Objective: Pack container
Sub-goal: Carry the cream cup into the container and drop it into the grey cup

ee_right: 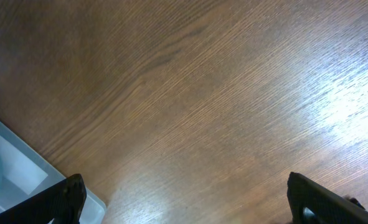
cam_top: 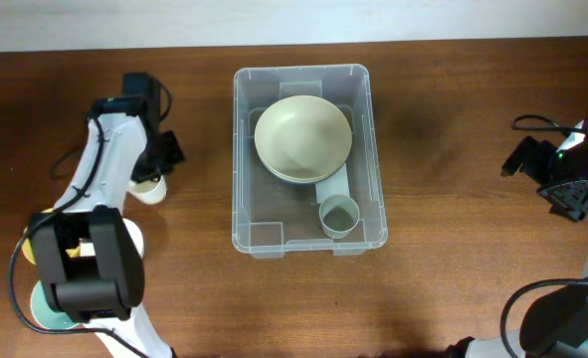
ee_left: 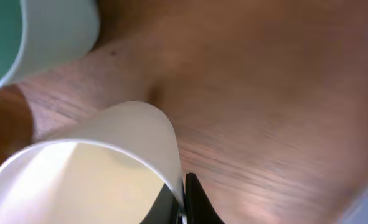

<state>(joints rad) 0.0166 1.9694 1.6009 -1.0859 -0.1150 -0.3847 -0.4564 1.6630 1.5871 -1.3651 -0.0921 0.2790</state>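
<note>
Only the tips of the left gripper (ee_left: 182, 202) show in its wrist view, at the bottom edge. They are clamped on the thin wall of a white cup (ee_left: 109, 168), one finger on each side. This cup is cut off by the border. Beyond the fingers, a green cup (ee_left: 40, 31) is blurred and cut off too. The right gripper (ee_right: 190, 202) holds its fingers wide apart, with only the brown wooden table (ee_right: 202, 93) between them. A white wall (cam_top: 294, 20) runs behind the table. The container (cam_top: 238, 149) is clear plastic, rectangular with a rounded rim. It stands mid-table, well apart from both pairs of fingers, holding a pale bowl (cam_top: 303, 139) and a small grey cup (cam_top: 339, 215).
</note>
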